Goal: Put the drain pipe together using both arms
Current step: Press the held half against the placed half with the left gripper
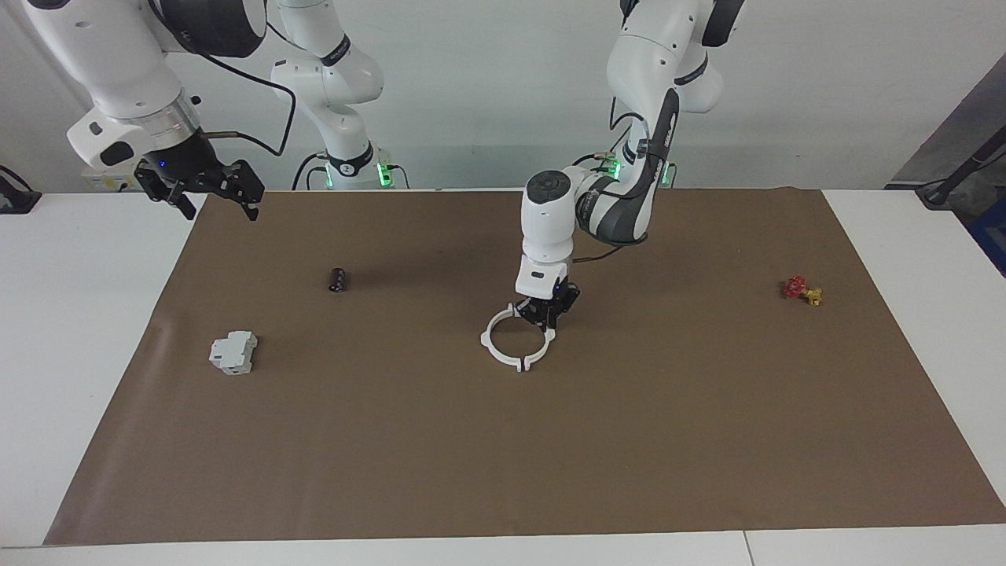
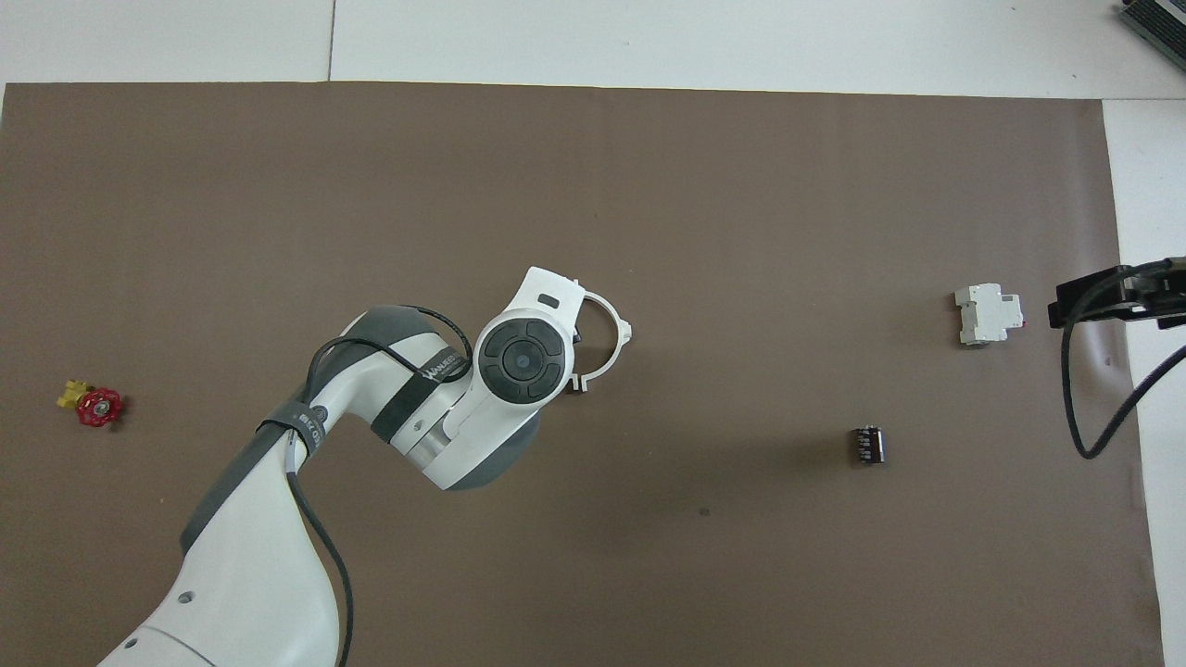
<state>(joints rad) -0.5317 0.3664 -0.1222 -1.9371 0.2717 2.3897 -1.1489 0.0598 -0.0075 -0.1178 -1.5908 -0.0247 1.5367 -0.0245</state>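
The drain pipe is a white ring of two half-ring arcs lying together in the middle of the brown mat. My left gripper points straight down with its fingertips shut on the rim of the arc nearer to the robots. In the overhead view only one arc shows; the left arm's wrist covers the other arc and the gripper. My right gripper hangs open in the air over the mat's edge at the right arm's end, holding nothing; the overhead view shows only its edge.
A grey-white boxy block and a small black cylinder lie toward the right arm's end. A small red and yellow part lies toward the left arm's end.
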